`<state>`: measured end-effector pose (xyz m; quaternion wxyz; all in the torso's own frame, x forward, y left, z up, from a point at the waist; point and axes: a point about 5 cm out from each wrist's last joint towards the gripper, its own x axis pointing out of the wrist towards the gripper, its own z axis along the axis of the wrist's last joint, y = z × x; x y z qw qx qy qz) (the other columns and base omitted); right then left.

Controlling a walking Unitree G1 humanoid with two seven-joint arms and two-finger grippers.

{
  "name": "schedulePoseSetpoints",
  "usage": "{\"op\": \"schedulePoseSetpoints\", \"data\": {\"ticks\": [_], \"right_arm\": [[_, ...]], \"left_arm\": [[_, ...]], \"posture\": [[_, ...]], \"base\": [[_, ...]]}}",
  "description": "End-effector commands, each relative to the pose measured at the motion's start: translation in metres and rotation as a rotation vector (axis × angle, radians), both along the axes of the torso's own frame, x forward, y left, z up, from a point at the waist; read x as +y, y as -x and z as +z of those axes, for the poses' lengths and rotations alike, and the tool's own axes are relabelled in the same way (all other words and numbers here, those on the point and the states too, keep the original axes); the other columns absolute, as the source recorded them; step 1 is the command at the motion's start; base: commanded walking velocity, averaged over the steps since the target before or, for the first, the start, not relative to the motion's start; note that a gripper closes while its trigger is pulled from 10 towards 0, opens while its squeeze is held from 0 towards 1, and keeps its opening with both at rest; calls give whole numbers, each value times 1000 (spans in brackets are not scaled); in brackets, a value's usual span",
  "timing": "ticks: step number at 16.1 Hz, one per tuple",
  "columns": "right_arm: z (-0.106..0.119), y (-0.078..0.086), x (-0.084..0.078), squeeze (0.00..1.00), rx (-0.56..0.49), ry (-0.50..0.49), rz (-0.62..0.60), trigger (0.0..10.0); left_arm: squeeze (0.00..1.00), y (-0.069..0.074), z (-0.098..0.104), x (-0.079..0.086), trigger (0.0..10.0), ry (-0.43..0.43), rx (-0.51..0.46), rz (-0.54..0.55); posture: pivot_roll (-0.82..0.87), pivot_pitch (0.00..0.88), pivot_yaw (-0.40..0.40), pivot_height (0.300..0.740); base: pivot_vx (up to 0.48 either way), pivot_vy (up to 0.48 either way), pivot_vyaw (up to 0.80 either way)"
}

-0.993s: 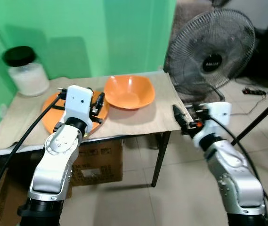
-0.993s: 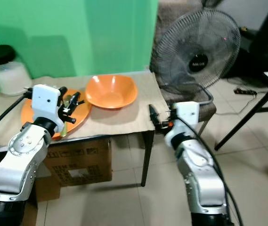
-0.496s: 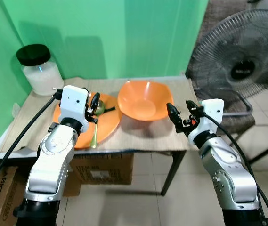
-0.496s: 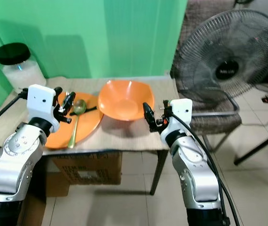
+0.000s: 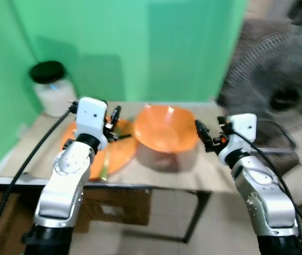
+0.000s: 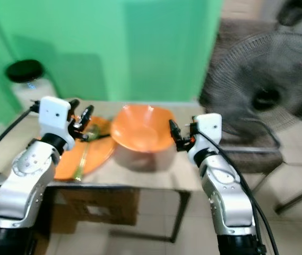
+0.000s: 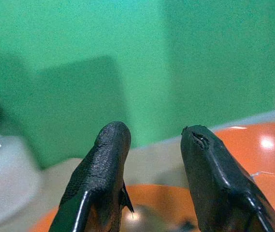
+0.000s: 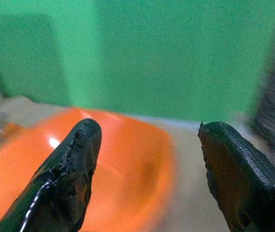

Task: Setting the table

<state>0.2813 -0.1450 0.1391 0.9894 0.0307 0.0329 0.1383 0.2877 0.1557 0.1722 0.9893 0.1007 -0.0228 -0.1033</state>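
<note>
Orange bowl [image 5: 165, 127] sits mid-table beside an orange plate [image 5: 120, 154]. Right gripper [image 5: 203, 133] spread wide near the bowl's rim, left gripper [image 5: 114, 118] parted over the plate; approach the rim squarely

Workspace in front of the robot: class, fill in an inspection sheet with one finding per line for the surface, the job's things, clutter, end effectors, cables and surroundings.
Surface: small table with a beige covering, against a green wall.
Job's things: orange bowl at the middle; orange plate to its left, with a spoon lying on it.
Clutter: white jar with a black lid at the table's back left corner; a cardboard box beneath the table.
End effectors: left end effector open, over the plate; right end effector open, beside the bowl's right rim; both empty.
Cables: black cable running along the left arm.
Surroundings: standing fan to the right, tiled floor; picture blurred.
</note>
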Motion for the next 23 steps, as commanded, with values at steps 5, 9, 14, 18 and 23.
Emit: {"op": "schedulePoseSetpoints", "data": {"ticks": [5,9,14,18,23], "right_arm": [[7,-2,15,0,-33,-27,70,10000],[9,-4,12,0,-35,-10,77,10000],[9,-7,12,0,-28,6,84,10000],[8,-7,12,0,32,-33,176,10000],[17,-16,9,0,136,-102,172,10000]], "left_arm": [[0,1,1,12,10000,-13,1,41],[0,1,-2,11,10000,-7,22,48],[0,0,-1,10,10000,-25,11,57],[0,2,-3,8,10000,-25,26,42],[0,11,-5,8,10000,-51,45,-38]], "posture": [[127,0,-3,740],[123,0,-1,740],[119,0,-8,740],[122,0,-19,740],[126,0,-25,740]], "base": [[352,0,76],[0,0,0],[0,-288,455],[0,-120,0],[0,0,0]]}}
